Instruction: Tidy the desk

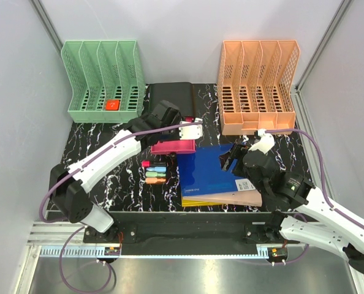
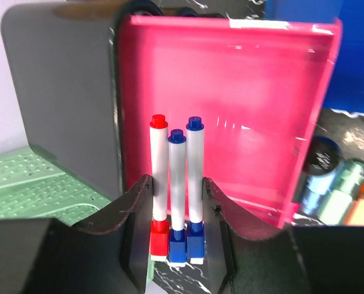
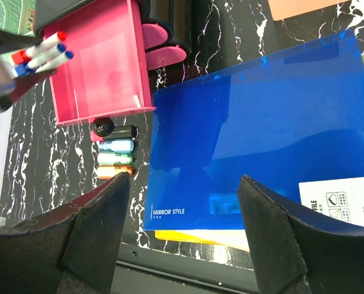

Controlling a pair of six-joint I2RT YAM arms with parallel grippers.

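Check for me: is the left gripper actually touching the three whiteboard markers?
Touching. The left wrist view shows the left gripper shut on the three markers, its fingers pressed against the red one and the outer blue one, no gap.

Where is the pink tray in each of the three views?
Top external: pink tray at centre, left of the blue folder.
Left wrist: pink tray fills the upper middle and right, behind the held markers.
Right wrist: pink tray at upper left.
Shared landmark: the row of highlighters beside the tray.
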